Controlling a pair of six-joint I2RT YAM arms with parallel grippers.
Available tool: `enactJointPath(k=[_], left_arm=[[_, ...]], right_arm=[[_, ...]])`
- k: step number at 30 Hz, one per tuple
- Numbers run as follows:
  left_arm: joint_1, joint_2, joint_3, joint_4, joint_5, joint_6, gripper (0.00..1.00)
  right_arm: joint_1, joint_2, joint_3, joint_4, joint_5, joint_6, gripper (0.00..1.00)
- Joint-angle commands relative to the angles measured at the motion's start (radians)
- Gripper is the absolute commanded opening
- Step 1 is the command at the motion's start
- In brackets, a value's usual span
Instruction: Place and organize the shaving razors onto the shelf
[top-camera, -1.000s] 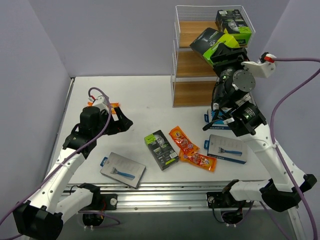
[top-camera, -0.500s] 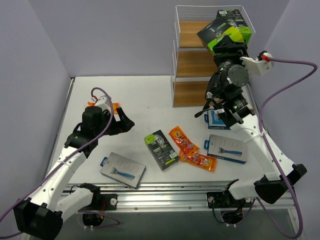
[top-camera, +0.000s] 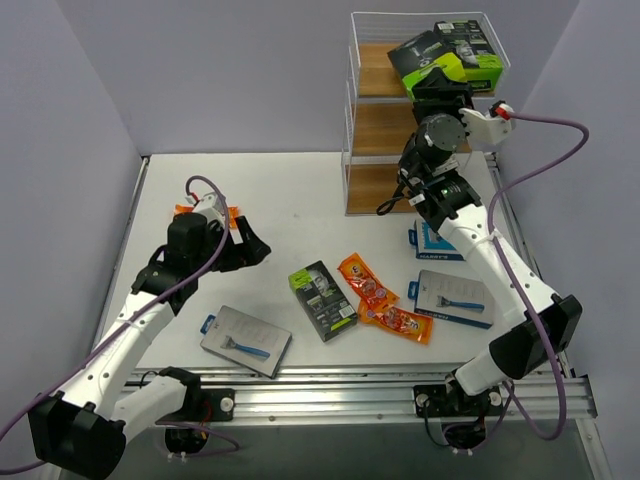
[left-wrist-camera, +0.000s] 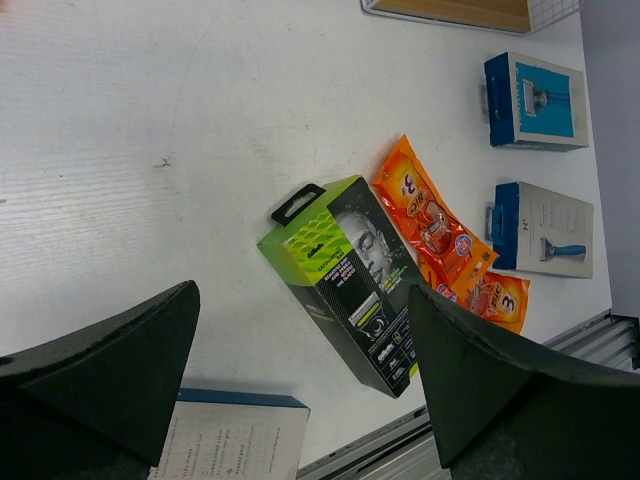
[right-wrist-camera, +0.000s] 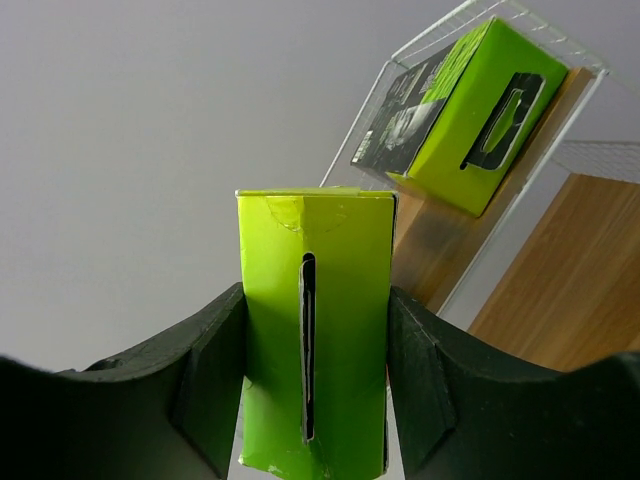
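Note:
My right gripper (top-camera: 437, 83) is shut on a black-and-lime-green razor box (top-camera: 425, 58) and holds it at the top tier of the shelf (top-camera: 375, 130); the wrist view shows the box's lime end (right-wrist-camera: 315, 340) between my fingers. Another black-and-lime box (top-camera: 466, 44) stands on the top tier at the right (right-wrist-camera: 465, 105). My left gripper (top-camera: 247, 243) is open and empty above the table's left side. On the table lie a black-and-lime box (top-camera: 322, 298) (left-wrist-camera: 350, 280), orange packets (top-camera: 385, 298) (left-wrist-camera: 440, 240), and blue/grey razor cards (top-camera: 245, 340) (top-camera: 453, 298) (top-camera: 435, 244).
The shelf's middle and bottom wooden boards (top-camera: 385, 185) carry nothing visible. An orange item (top-camera: 185, 208) lies behind my left arm. Purple walls close in the back, left and right. A metal rail (top-camera: 330, 385) runs along the near table edge.
My right arm has carried the black-and-lime box back and slightly down from in front of the shelf's top tier into it. My left arm has barely moved.

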Motion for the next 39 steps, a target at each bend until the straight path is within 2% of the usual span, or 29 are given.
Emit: enactJointPath(k=[1,12,14,19,24,28,32,39], left_arm=[[-0.009,0.0,0.011,0.039,0.015,0.016,0.94],[-0.012,0.006,0.006,0.042,0.018,0.011,0.94],[-0.012,0.006,0.006,0.04,0.018,0.011,0.94],[-0.012,0.007,0.004,0.043,0.018,0.011,0.94],[-0.012,0.009,0.001,0.045,0.021,0.01,0.94],[-0.012,0.009,0.003,0.043,0.021,0.01,0.94],[-0.01,0.006,0.003,0.046,0.024,0.007,0.94],[-0.002,0.006,0.006,0.042,0.033,0.005,0.94]], right_arm=[[-0.008,0.008,0.066,0.111,-0.019,0.057,0.0],[-0.008,0.083,0.099,-0.073,0.015,0.294,0.02],[-0.003,0.091,0.103,-0.082,0.012,0.31,0.13],[-0.005,0.114,0.129,-0.127,0.011,0.337,0.26],[-0.005,0.125,0.142,-0.164,-0.007,0.347,0.29],[-0.009,0.128,0.151,-0.173,-0.056,0.331,0.41],[-0.017,0.142,0.198,-0.272,-0.102,0.333,0.47],[-0.075,0.158,0.243,-0.409,-0.29,0.351,0.55]])
